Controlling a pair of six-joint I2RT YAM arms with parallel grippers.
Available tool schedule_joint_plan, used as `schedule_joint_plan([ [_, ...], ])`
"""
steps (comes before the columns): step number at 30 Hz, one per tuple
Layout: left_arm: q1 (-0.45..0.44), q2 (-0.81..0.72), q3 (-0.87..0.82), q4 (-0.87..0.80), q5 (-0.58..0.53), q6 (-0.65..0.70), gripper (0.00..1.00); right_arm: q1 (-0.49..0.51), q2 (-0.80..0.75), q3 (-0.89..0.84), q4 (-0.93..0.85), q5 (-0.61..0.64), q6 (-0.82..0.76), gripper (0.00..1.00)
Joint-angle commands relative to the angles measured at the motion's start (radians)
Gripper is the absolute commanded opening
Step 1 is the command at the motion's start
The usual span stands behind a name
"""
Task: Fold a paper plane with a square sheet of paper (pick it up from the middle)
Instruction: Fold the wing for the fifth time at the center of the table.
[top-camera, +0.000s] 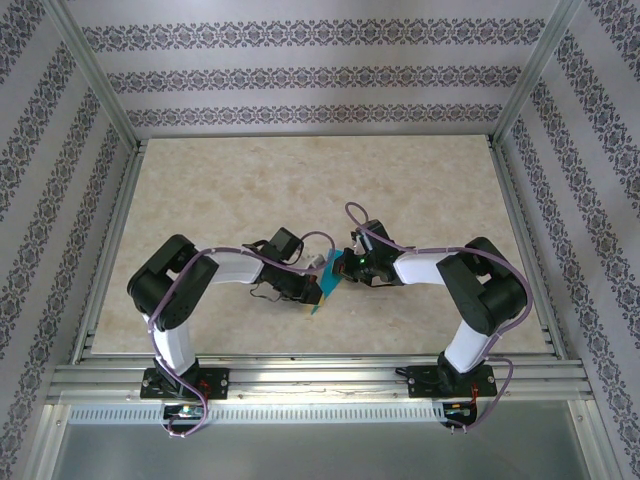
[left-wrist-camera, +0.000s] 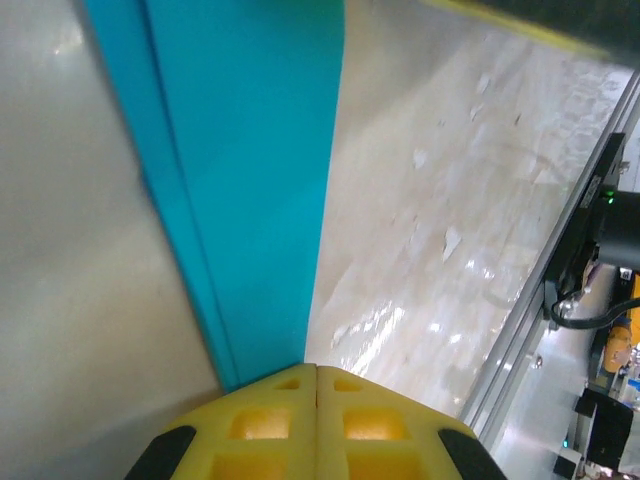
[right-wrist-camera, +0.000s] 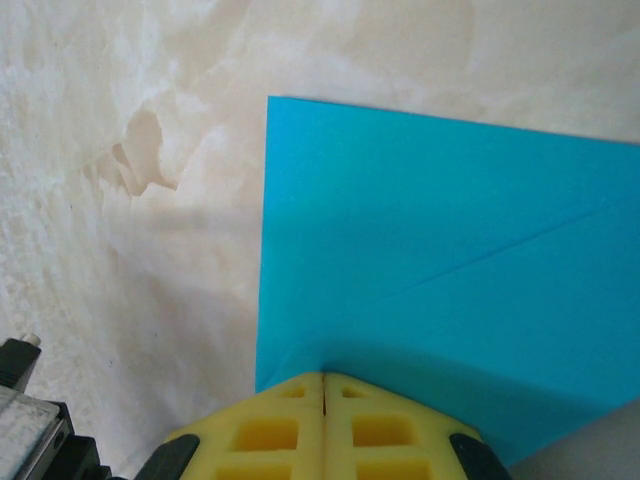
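Walls papered in dark floral stripes and aluminium rails enclosed a pale marbled worktop (top-camera: 300, 180). Toward the middle of its near half, the two arms reached inward and met at the teal-blue sheet of paper (top-camera: 327, 290), which appeared from above as a narrow tilted strip. Whether its lower end touched the surface could not be told. The left gripper (left-wrist-camera: 316, 375) was closed, its yellow tips pinching the paper's folded layers. The right gripper (right-wrist-camera: 324, 385) was likewise clamped on the sheet's edge near a corner, and a diagonal crease crossed the paper.
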Motion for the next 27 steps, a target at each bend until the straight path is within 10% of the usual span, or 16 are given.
schedule_joint_plan([
  [1, 0.001, -0.023, -0.051, -0.152, 0.013, 0.025, 0.00, -0.010, 0.043, -0.013, -0.072, 0.081, -0.016, 0.00],
  [27, 0.000, -0.156, 0.003, 0.030, -0.024, -0.129, 0.00, -0.008, 0.052, -0.013, -0.057, 0.057, -0.013, 0.00],
])
